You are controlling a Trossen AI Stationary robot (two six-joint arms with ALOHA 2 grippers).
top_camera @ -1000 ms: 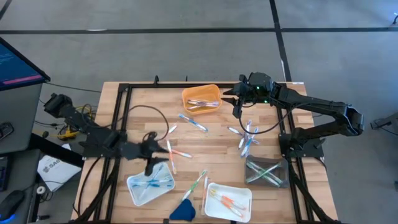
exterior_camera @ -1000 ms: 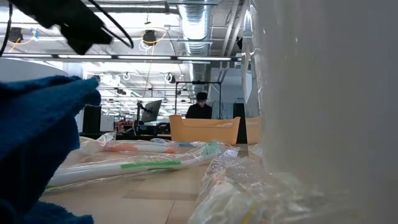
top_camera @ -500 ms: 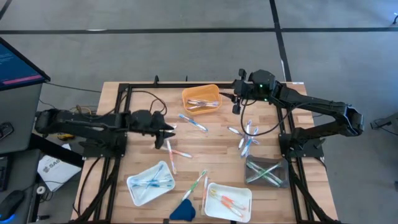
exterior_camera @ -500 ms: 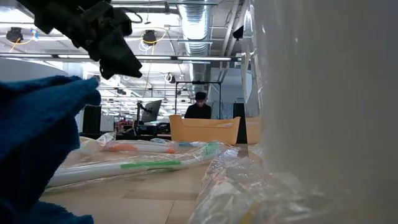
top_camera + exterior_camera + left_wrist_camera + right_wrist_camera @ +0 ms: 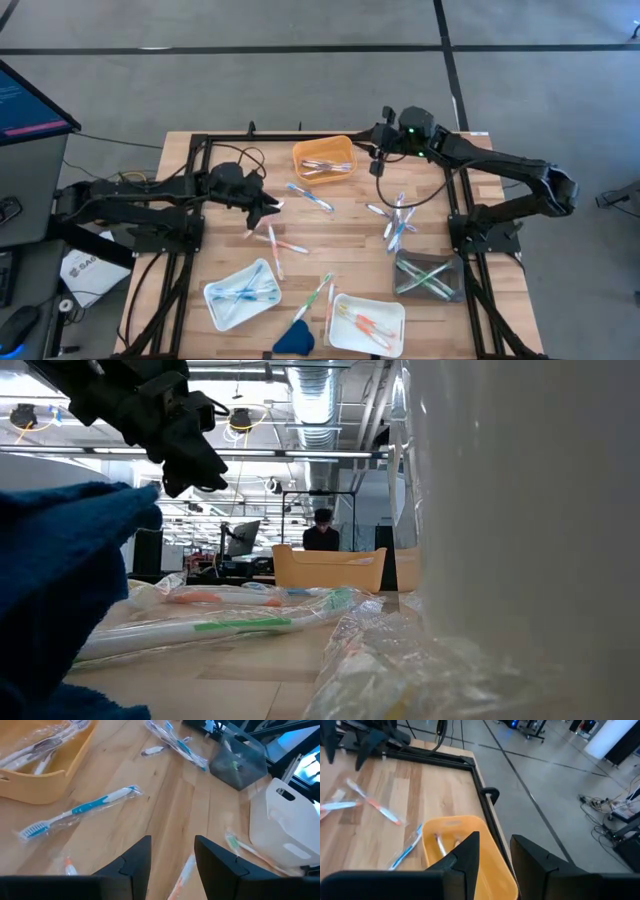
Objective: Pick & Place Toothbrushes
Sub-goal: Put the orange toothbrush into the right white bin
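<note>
Toothbrushes lie loose on the wooden table: a blue one (image 5: pixel 310 197) (image 5: pixel 80 812), orange ones (image 5: pixel 278 246) (image 5: pixel 375 802), a bunch (image 5: pixel 398 220) at the right and a green one (image 5: pixel 318 293) near the front. My left gripper (image 5: pixel 268 205) (image 5: pixel 172 860) hovers open above the table, left of the blue toothbrush, with nothing between its fingers. My right gripper (image 5: pixel 378 155) (image 5: pixel 495 855) hangs open and empty over the right end of the orange tray (image 5: pixel 323 157) (image 5: pixel 465 850), which holds several wrapped toothbrushes.
A white tray (image 5: pixel 243 293) with blue brushes, a second white tray (image 5: pixel 367 322) with orange ones and a grey tray (image 5: pixel 428 275) stand along the near side. A dark-blue cloth (image 5: pixel 293 338) (image 5: pixel 60 580) lies at the front edge. A black frame (image 5: pixel 200 145) borders the table.
My left gripper has swung from beside the near white tray toward the table's far edge and a little to the right, rolling as it went, and now hovers left of the blue toothbrush. My right gripper has edged toward the orange tray. Nothing on the table has moved.
</note>
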